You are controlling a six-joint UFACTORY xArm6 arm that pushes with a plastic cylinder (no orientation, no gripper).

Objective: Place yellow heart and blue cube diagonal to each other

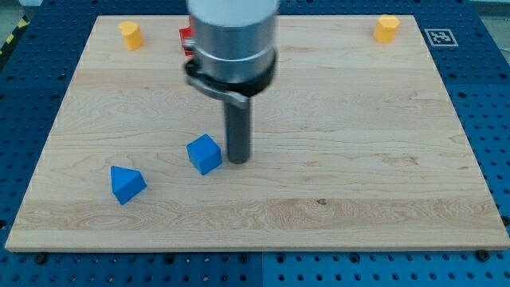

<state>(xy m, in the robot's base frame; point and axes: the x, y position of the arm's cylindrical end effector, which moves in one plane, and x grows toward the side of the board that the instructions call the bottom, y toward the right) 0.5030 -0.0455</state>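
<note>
my tip (pixel 238 160): bare rod, no pincer to open or close, just right of blue cube (pixel 205 154) | yellow heart (pixel 131 35): surface (pixel 358 159) top-left, well apart | risk: off-centre push spins cube aside toward blue triangular block (pixel 126 184)

blue cube (pixel 205 154) lower-left of centre | yellow heart (pixel 131 35) top-left corner, well apart

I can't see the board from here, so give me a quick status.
My tip just right of blue cube. Two yellow blocks at far corners; heart unclear. Blue triangular block lower left. Red block partly hidden.
</note>
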